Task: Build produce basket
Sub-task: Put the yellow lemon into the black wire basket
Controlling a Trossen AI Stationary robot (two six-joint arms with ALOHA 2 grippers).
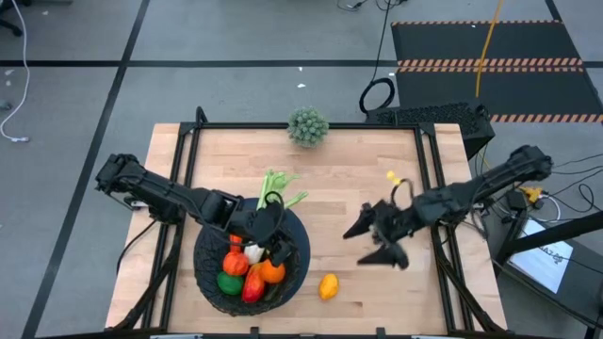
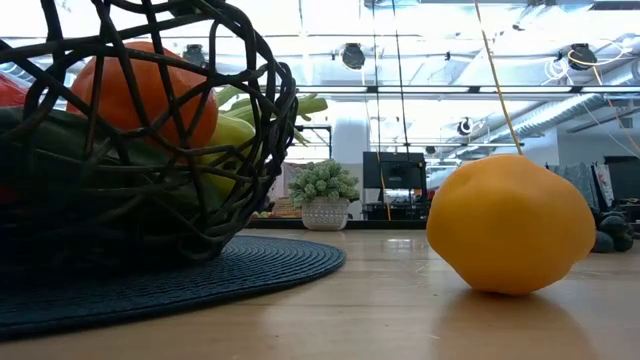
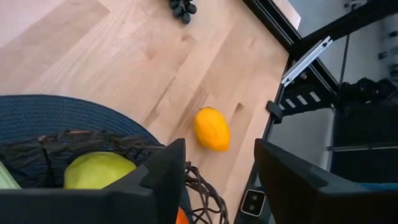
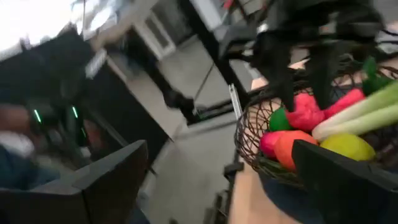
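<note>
Grapes (image 3: 181, 8) cut off; lemon (image 3: 212, 129) clear.

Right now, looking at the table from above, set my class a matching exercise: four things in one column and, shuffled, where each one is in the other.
Column 1
1. lemon
2. celery stalk
3. spiky ball plant
4. right gripper

Column 2
A. at the table's far edge, well away from the produce
B. alone on the bare wood, just outside the basket
C. open in the air above the table, right of the basket
D. sticking out over the basket's far rim

Pairs: 1-B, 2-D, 3-A, 4-C
</note>
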